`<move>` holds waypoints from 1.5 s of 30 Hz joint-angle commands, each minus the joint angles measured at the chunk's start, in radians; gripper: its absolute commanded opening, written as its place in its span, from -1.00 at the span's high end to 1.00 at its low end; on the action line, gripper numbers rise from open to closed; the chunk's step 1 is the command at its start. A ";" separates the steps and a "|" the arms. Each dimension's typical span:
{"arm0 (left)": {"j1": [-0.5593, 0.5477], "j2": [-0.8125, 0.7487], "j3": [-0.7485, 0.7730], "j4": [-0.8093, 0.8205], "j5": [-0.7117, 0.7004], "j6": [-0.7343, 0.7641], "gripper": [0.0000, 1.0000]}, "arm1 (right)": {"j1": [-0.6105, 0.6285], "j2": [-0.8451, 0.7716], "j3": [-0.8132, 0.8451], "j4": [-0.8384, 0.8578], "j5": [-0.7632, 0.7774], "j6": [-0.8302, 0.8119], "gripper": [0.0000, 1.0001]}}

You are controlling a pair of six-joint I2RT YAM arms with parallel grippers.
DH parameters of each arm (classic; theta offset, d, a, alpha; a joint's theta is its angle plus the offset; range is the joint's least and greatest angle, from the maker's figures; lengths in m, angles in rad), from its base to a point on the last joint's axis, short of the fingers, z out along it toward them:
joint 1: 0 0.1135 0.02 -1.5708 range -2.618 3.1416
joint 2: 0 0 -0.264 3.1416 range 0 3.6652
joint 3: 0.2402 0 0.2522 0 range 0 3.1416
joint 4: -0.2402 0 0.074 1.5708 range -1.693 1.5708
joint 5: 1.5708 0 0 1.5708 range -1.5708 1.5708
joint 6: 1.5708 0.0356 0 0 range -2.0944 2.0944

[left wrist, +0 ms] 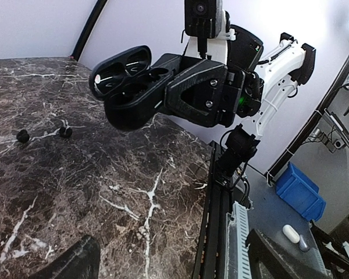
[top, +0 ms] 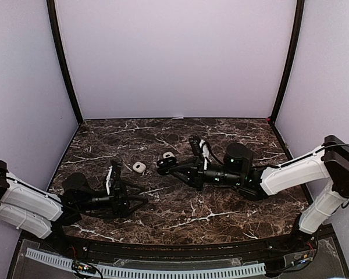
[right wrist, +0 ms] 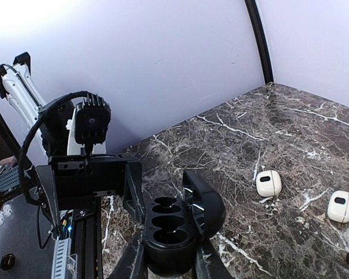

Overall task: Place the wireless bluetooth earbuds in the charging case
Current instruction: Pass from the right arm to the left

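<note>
The right end effector is clamped on the base of the black charging case, holding it off the worktop. The lid is hinged open, and the wells look empty as far as the right wrist view shows. The left end effector has its fingers spread wide with nothing between them, well above the near left of the worktop. Two black earbuds lie loose on the marble, near each other and well apart from the held-up case (they are tiny and nearly vanish against the dark stone). Two white cases sit further back.

The likeliest trouble is the pick: a roundish bud pinched off-centre by such wide fingers could squirt away or roll. The hand-off is the next risk, since the case hangs tilted in mid-air. A bud released askew may bounce off the rim, and the two arms must close in without knocking each other.
</note>
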 commanded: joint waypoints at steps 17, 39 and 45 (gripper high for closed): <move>-0.060 0.192 0.080 0.378 -0.062 0.039 -0.53 | 0.059 -0.061 -0.093 0.309 0.005 0.009 1.00; -0.060 0.266 0.166 0.427 -0.050 0.034 -0.52 | 0.068 -0.098 -0.159 0.443 -0.016 0.002 1.00; -0.060 0.272 0.176 0.429 -0.042 0.028 -0.52 | 0.069 -0.102 -0.161 0.455 -0.029 -0.001 1.00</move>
